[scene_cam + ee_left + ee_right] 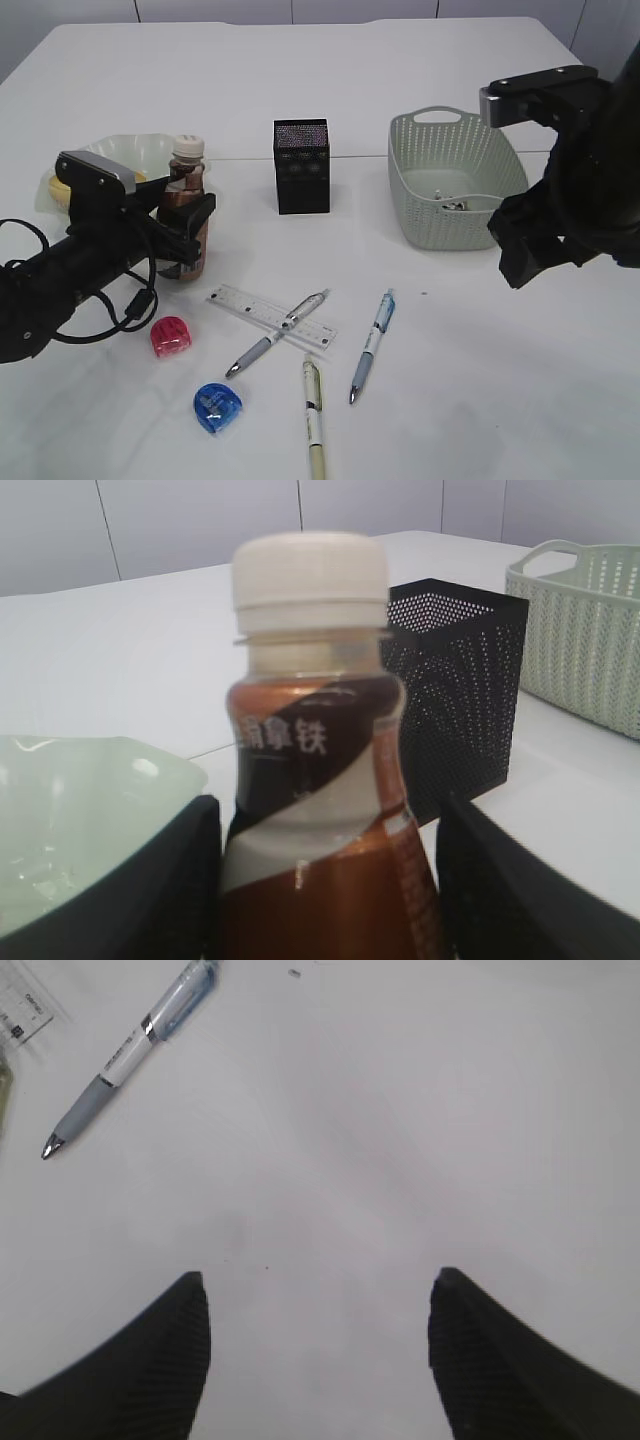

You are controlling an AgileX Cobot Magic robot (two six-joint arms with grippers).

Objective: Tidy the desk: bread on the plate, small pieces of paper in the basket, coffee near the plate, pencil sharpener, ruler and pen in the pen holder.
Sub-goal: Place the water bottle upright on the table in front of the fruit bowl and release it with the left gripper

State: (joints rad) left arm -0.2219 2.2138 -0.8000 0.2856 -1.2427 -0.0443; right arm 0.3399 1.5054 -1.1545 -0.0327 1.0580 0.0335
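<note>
The coffee bottle [187,207] stands upright on the desk [450,380] between the left fingers [160,880]. In the left wrist view one dark finger shows on each side of the bottle's lower body; both sit right beside it, and whether they touch cannot be told. So the left fingers have the bottle between them. Just behind and to the left of these fingers lies the plate [125,150], with the bread [60,190] at its left edge, partly hidden by the arm. Beyond the bottle, to the right of the fingers, stands the pen holder [301,166], and farther right the basket [455,180], with small scraps in its bottom.

The right fingers [180,1360] are spread wide over bare desk with nothing between them. Ahead of them and to their left lies a blue pen [125,1055], well apart, and the end of the ruler [25,1010] shows at the far left corner.

In front of the left fingers the ruler lies flat with a grey pen [277,333] across it; a pink sharpener [170,337], a blue sharpener [217,406] and a yellowish pen [314,415] lie nearer the camera.
</note>
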